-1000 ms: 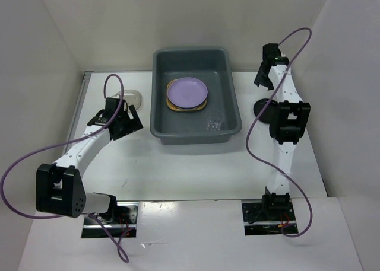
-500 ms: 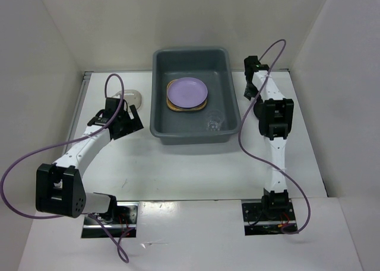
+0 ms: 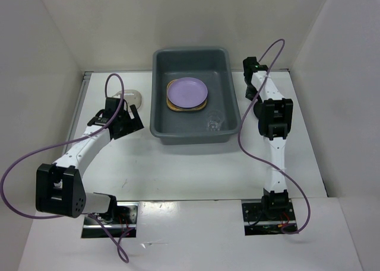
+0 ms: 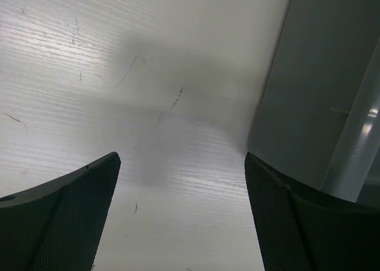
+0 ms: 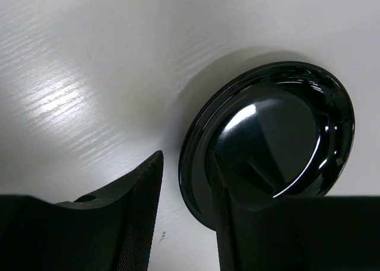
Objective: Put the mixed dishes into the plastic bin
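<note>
The grey-blue plastic bin (image 3: 160, 126) stands at the back centre. In it a lilac plate (image 3: 187, 92) lies on a woven bamboo tray (image 3: 171, 107), with a clear glass cup (image 3: 214, 123) near the front right corner. Right of the bin, my right gripper (image 5: 187, 158) is low over the small black dish (image 5: 279, 128). Its jaws straddle the near rim, one finger inside, one outside with a sliver of table between. It counts as part open. The left gripper (image 4: 181, 158) hangs wide open over bare table beside the bin's left wall (image 4: 309, 93). A small beige dish (image 3: 129, 96) sits just behind it.
White walls close the table in on three sides. Purple cables loop from both arms. The right arm (image 3: 274, 120) hides the black dish in the top view. A metal strip (image 3: 81, 99) runs along the table's left edge.
The right arm has swung left and down onto the black dish, and its jaws have narrowed around the rim. The left arm and the things in the bin have not moved.
</note>
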Motion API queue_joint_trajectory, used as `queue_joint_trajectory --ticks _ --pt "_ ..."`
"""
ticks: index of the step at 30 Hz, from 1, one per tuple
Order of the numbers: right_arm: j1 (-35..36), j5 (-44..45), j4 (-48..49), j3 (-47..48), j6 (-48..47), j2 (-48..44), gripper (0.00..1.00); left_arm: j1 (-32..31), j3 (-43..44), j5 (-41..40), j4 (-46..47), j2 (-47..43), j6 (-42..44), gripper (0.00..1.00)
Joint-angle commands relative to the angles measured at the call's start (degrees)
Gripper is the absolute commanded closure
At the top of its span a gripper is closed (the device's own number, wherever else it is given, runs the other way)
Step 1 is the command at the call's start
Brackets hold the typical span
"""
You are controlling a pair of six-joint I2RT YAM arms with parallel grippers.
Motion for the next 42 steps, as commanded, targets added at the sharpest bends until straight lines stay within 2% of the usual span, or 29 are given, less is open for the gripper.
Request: queue_joint_trajectory --ticks 1,9,19,24,30,38,42 --pt "-0.2 2.1 -0.4 -1.1 0.1 0.4 0.57 0.3 0.6 0.7 1.8 0.4 1.4 0.08" --pt "-0.2 1.6 -0.4 -1.1 0.1 1.5 0.62 0.3 0.1 0.7 1.8 0.4 1.4 0.08" --pt "-0.2 1.6 0.1 -1.6 0.1 2.5 0.63 0.3 0.1 0.7 1.8 -0.2 1.4 0.08" --pt "-0.2 1.6 0.1 -1.6 -0.5 3.0 0.74 0.3 0.1 0.7 1.8 -0.2 1.4 0.08" --pt "-0.8 1.6 -0.4 -2.7 -0.5 3.0 1.0 0.3 0.1 0.2 1.8 -0.2 1.4 0.08" --pt "-1.3 4.5 -1.7 -1.8 -0.5 -3.6 1.0 0.3 0.1 0.2 1.8 -0.2 1.4 0.07" --pt "-0.7 6.3 -2.4 -1.3 -0.5 -10.8 1.0 0.3 0.1 0.2 2.3 0.4 1.4 0.07"
